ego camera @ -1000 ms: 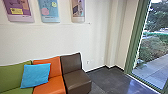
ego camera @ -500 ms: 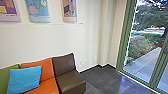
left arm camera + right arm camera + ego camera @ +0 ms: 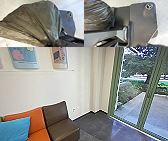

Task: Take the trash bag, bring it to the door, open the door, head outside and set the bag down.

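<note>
Dark, thin plastic of the trash bag [image 3: 36, 21] fans out large in the left wrist view. Its folds draw together to a bunched neck at my left gripper [image 3: 51, 44], which is shut on it. In the right wrist view the shiny, rounded side of the same bag [image 3: 96, 16] lies beside the robot's dark plate. Whether my right gripper is open or shut cannot be made out. A glass door front with a green frame [image 3: 144, 105] stands at the right of the head view.
Brown [image 3: 58, 128] and orange [image 3: 30, 120] seats, with a blue cushion [image 3: 15, 128], line the white wall [image 3: 42, 87] at the left. Dark floor tiles [image 3: 100, 124] stretch to the glass. Beyond it are paving [image 3: 132, 108], shrubs and a tree.
The head camera has turned to the right: the seats sit farther left, and more of the glass front and the paving outside shows.
</note>
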